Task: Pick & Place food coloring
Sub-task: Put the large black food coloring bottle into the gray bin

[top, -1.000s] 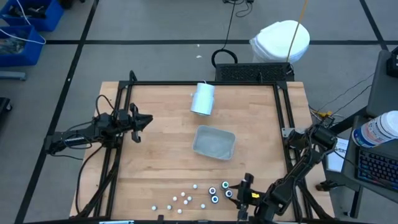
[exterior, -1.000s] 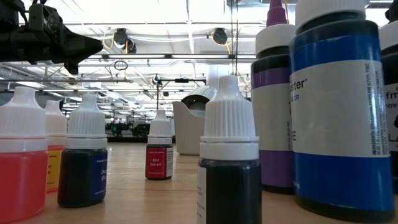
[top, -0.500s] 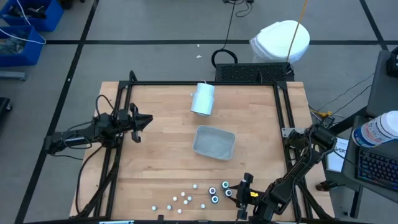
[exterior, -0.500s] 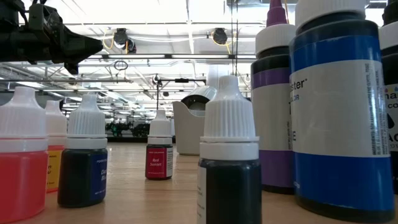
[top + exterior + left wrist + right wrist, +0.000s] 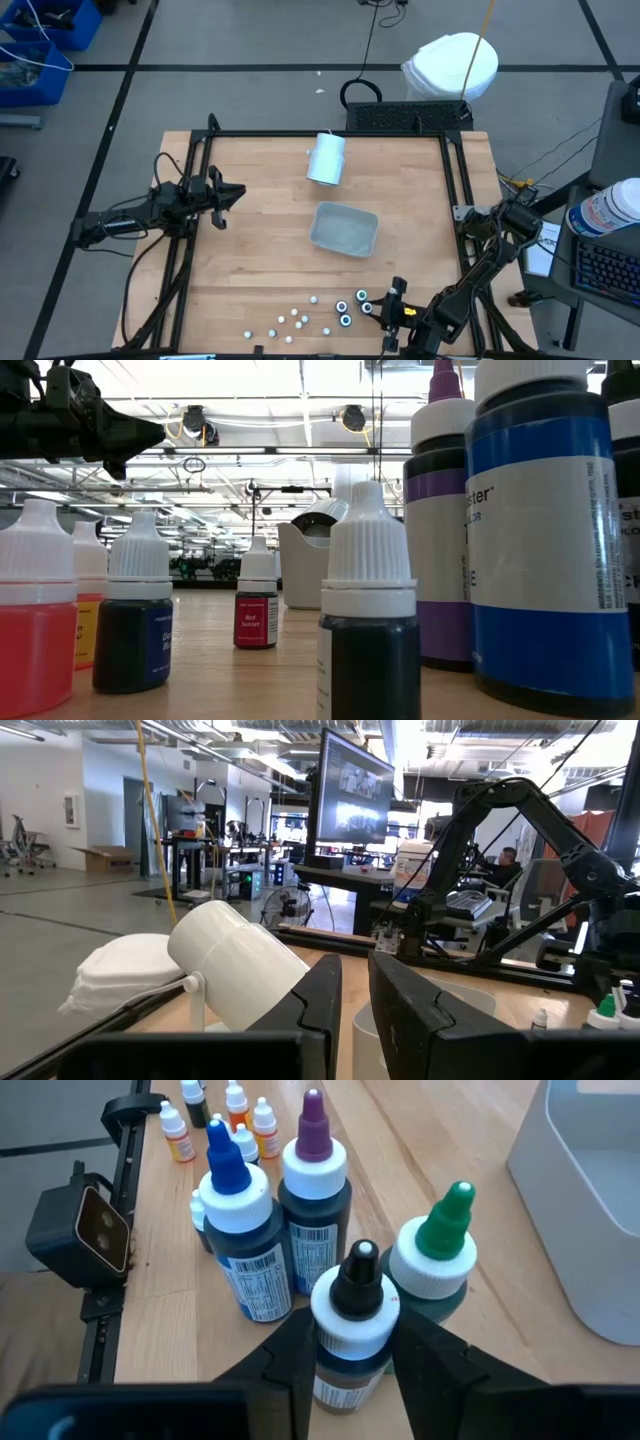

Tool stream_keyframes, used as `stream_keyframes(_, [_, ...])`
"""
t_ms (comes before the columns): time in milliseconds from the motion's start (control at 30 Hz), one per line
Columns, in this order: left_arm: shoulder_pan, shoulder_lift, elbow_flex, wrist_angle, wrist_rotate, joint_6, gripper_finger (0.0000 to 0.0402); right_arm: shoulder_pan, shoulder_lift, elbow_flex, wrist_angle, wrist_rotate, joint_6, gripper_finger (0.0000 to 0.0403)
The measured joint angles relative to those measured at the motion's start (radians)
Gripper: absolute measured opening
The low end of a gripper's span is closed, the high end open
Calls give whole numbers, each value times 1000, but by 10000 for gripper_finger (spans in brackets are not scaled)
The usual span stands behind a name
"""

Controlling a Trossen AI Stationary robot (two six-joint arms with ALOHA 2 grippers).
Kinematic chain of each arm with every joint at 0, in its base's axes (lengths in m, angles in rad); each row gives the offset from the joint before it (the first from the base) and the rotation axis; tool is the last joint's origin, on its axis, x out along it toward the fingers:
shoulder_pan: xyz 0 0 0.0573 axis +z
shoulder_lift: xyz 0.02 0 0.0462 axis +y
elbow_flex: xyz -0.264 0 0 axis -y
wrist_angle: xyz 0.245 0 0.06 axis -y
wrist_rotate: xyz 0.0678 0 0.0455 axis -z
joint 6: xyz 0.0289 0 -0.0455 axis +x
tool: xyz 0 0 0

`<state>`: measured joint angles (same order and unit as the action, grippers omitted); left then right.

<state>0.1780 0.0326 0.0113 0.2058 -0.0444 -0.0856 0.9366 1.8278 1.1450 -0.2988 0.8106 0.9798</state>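
The food coloring bottles stand in a cluster near the table's near edge. Small white-capped ones are on its left and larger dark ones on its right. My right gripper is at the larger bottles, shut around a dark bottle with a black tip. Green-tipped, blue-tipped and purple-tipped bottles stand close around it. My left gripper hovers over the table's left part, fingers almost together and holding nothing. In the low view it shows at the upper left. My right gripper pinches the black-tipped bottle at its white cap, one finger on each side. The fingers come slanting down from the table's right side. The bottle is upright; its lower part shows between the fingers.
A pale grey-blue tray lies at the table's middle, and its wall is close to the bottles. A pale cylinder lies on its side toward the far edge. A small black camera box sits at the near edge. Bare wood lies between my left gripper and the tray.
In the low view the label of the bottle at the picture's right edge has shifted a little sideways, and a dark shape has come in above it. My left arm has kept still.
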Motion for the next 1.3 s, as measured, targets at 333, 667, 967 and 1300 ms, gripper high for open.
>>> stream_keyframes(333, [0, 0, 0, 0, 0, 0, 60, 29, -55, -2, 56, -15, -90, 99])
stream_keyframes(667, [0, 0, 0, 1, -2, 0, 60, 19, -217, 4, 227, 34, -443, 97])
stream_keyframes(967, [0, 0, 0, 5, -4, 0, 60, -176, -440, 6, 328, 134, -904, 97])
stream_keyframes(1300, [0, 0, 0, -26, -3, -12, 60, -622, -430, -35, 328, -245, -943, 96])
